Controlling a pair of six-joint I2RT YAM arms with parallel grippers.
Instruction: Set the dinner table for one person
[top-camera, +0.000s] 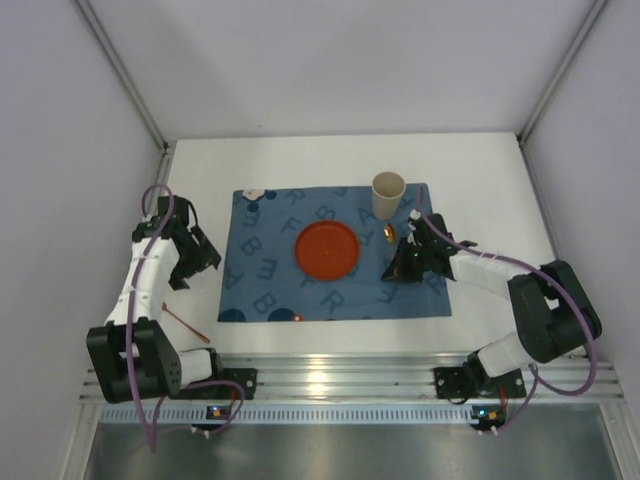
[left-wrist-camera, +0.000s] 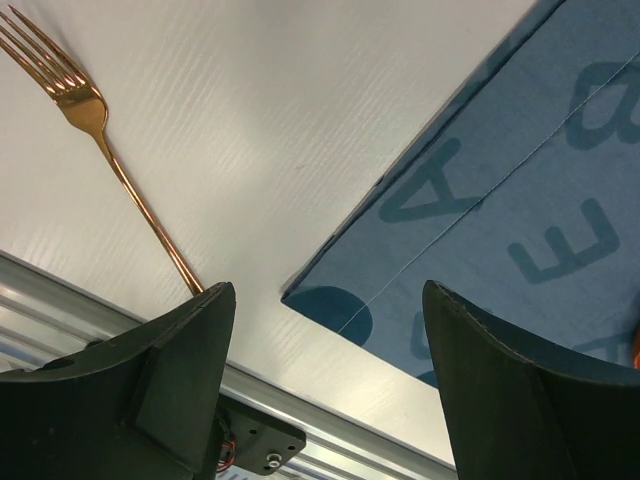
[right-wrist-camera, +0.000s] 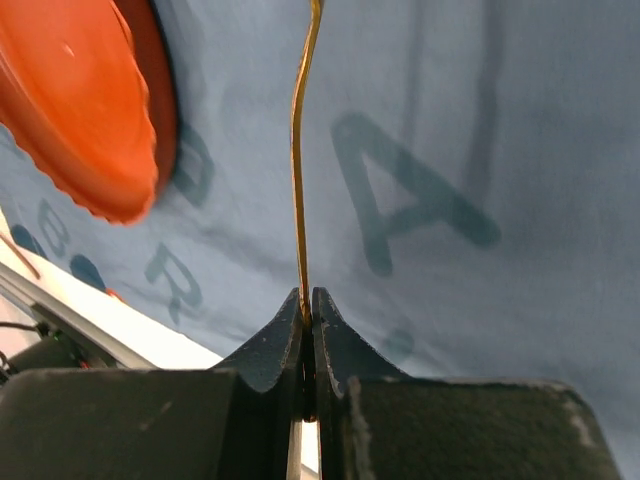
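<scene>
right gripper (right-wrist-camera: 308, 300) clenched on gold spoon (right-wrist-camera: 298, 180), over mat (right-wrist-camera: 480, 120) toward right edge of dinner table (left-wrist-camera: 250, 120) | left gripper (left-wrist-camera: 328, 295) released, near-left corner, by fork (left-wrist-camera: 120, 170) | risk: thin handle may swivel in pinch, spoon lands crooked

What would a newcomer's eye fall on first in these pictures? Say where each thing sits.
The orange-red plate in the middle of the blue lettered mat stands out first. Just right of it, the right gripper is shut on a slim gold utensil over the mat, with a beige cup at the mat's far right corner. A copper fork lies on the white dinner table left of the mat, near the open left gripper.
</scene>
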